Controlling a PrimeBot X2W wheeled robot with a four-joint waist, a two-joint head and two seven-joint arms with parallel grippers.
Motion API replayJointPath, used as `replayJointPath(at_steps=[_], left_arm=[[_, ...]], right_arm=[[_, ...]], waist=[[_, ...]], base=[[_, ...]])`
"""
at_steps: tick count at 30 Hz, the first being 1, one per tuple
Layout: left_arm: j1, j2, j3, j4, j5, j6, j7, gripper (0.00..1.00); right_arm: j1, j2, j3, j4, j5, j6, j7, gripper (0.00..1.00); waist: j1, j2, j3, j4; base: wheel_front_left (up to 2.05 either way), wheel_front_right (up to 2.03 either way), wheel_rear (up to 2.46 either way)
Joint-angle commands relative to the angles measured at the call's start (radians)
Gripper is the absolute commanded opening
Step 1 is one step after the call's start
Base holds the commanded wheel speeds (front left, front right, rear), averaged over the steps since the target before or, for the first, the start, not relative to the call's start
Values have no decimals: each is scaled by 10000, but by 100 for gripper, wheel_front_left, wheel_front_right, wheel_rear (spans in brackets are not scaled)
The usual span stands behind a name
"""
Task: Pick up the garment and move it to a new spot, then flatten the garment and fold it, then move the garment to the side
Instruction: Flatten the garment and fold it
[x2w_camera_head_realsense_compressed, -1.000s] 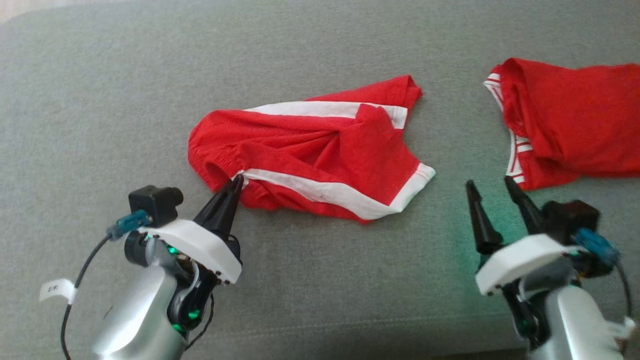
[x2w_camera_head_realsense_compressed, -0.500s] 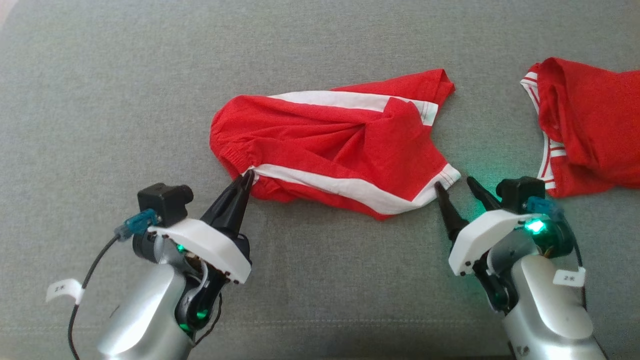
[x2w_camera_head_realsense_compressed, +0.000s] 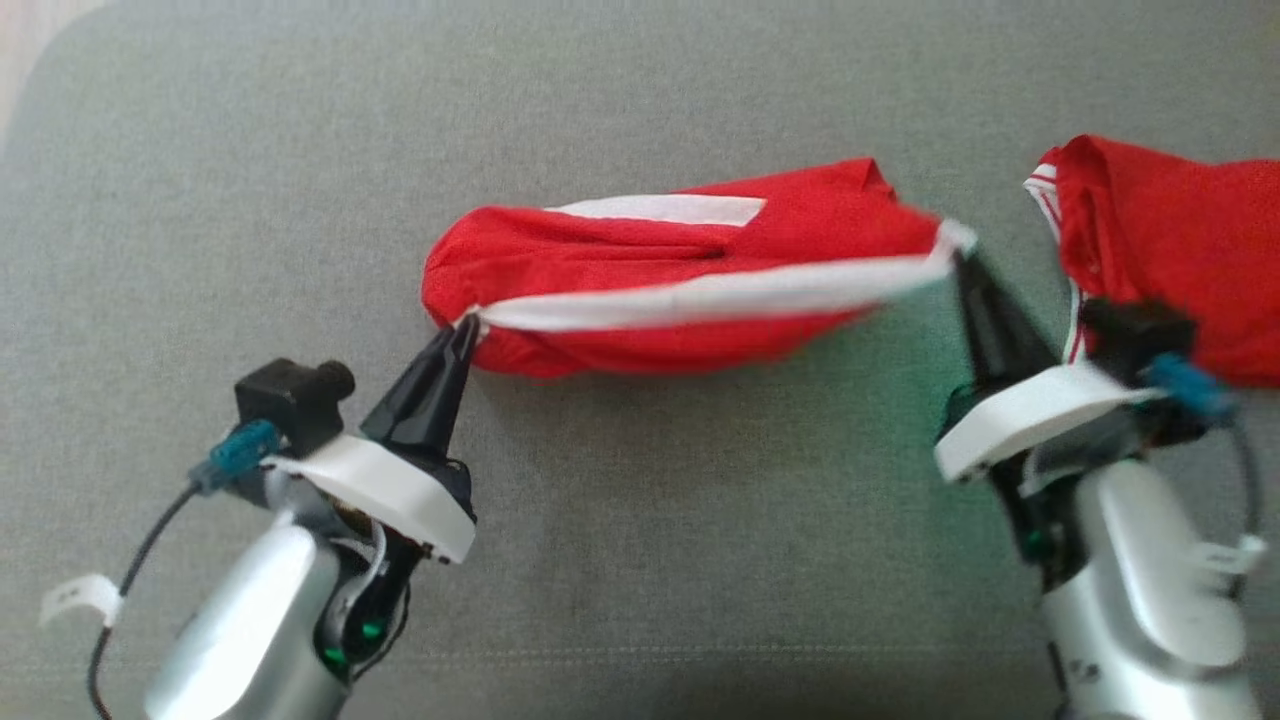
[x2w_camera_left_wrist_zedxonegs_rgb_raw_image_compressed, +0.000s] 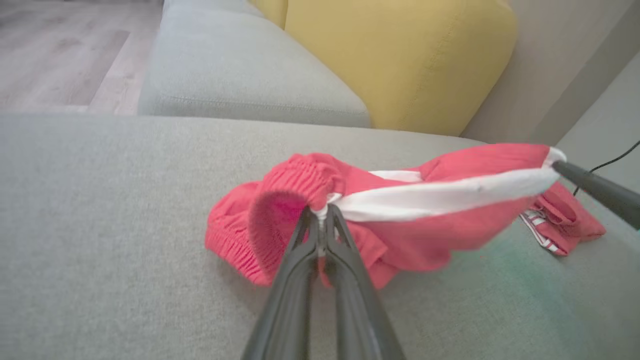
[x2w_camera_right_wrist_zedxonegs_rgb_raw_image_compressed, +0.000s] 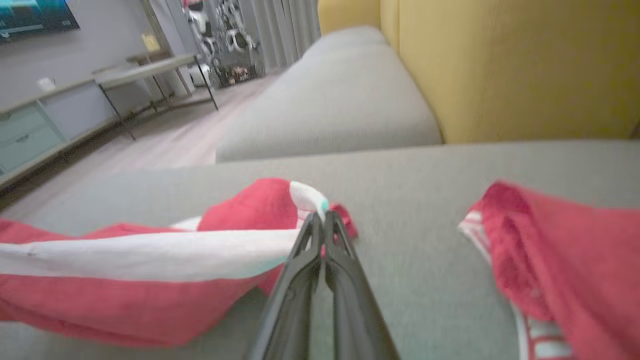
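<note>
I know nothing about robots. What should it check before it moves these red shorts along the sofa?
1. Left pincer shut on the red shorts at the waistband: ok.
2. Right pincer shut on their opposite corner: ok.
3. White stripe taut between both grips: ok.
4. Shorts lifted off the grey sofa seat: cannot tell; slack cloth hangs low.
5. Other red garment apart from the shorts: ok.

Head camera looks down on the garment (x2w_camera_head_realsense_compressed: 690, 265); wrist cameras view it along left pincer (x2w_camera_left_wrist_zedxonegs_rgb_raw_image_compressed: 320, 214), right pincer (x2w_camera_right_wrist_zedxonegs_rgb_raw_image_compressed: 320, 218).
</note>
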Motion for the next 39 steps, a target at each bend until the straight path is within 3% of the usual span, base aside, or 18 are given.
replayJointPath(at_steps=[1, 15, 20, 30, 39], left_arm=[[-256, 358, 440, -497, 105, 88, 38, 0], [-1122, 1710, 1157, -4207, 584, 886, 1462, 0], [-1326, 1974, 1415, -5140, 652, 1169, 1868, 0], [-1378, 1862, 1457, -5223, 459, 1311, 1988, 0], [-3593, 1093, 1555, -2774, 328, 493, 796, 0]], right_arm=[[-8, -68, 62, -662, -6, -7, -8, 0], [-693, -150, -1366, -6405, -563, -7, 1184, 0], [-824, -123, -1664, -7489, -664, -7, 1683, 0], [-948, -30, -1575, -7275, -365, -7, 2052, 0], [-3312, -38, -1423, -4969, 158, -7, 1629, 0]], waist=[[0, 0, -126, -36], [0, 0, -1177, -224], [0, 0, -1469, -295], [0, 0, -1353, -367], [0, 0, -297, -285]], base=[[0, 0, 0], [0, 0, 0], [0, 0, 0], [0, 0, 0], [0, 0, 0]])
